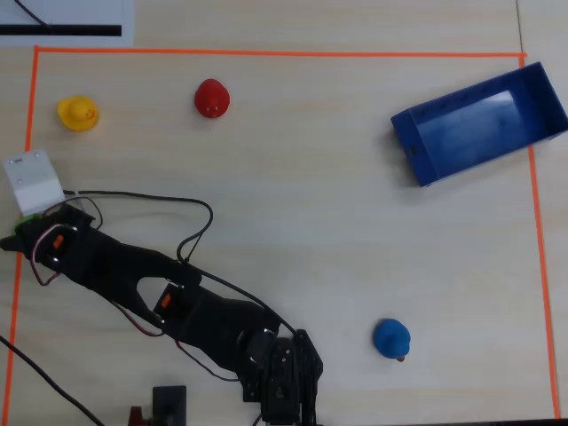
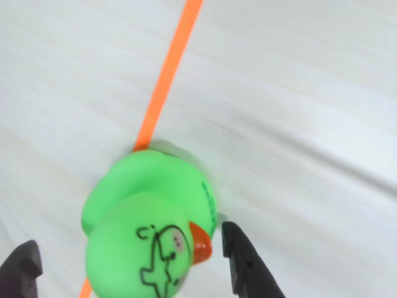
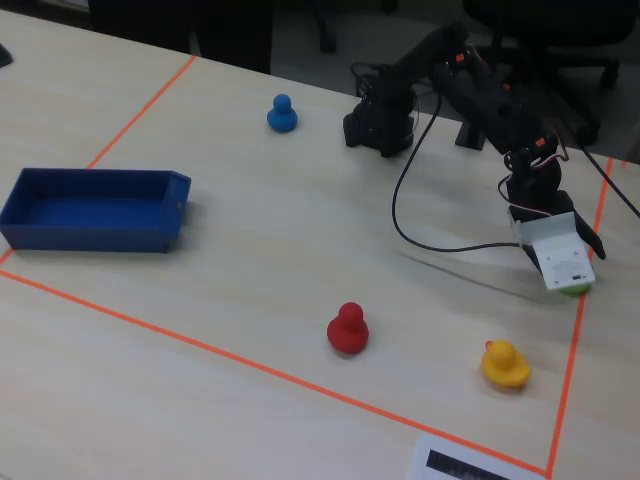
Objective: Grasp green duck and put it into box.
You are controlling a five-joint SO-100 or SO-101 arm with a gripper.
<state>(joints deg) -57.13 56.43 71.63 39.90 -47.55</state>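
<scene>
Progress so far, as I read it from my station: the reach is made, the grasp is not. In the wrist view the green duck sits between my jaws, its head and orange beak turned toward the right-hand finger, which stands just beside the beak. The left-hand finger shows only as a dark tip at the frame's lower corner, apart from the duck's body. So the gripper is spread around the duck, and I see no squeeze on it yet. The duck rests on the table, right on the orange tape line that runs away ahead of the jaws.

From overhead, only a sliver of green peeks out beneath the white camera housing at the arm's tip, so that view tells me little about contact.

What remains is nearly everything: clench on the duck, lift, and carry it across the whole marked area to the box, which lies well apart from the jaws and looks empty. The yellow duck is the nearest neighbour; the red duck and blue duck are farther off.
</scene>
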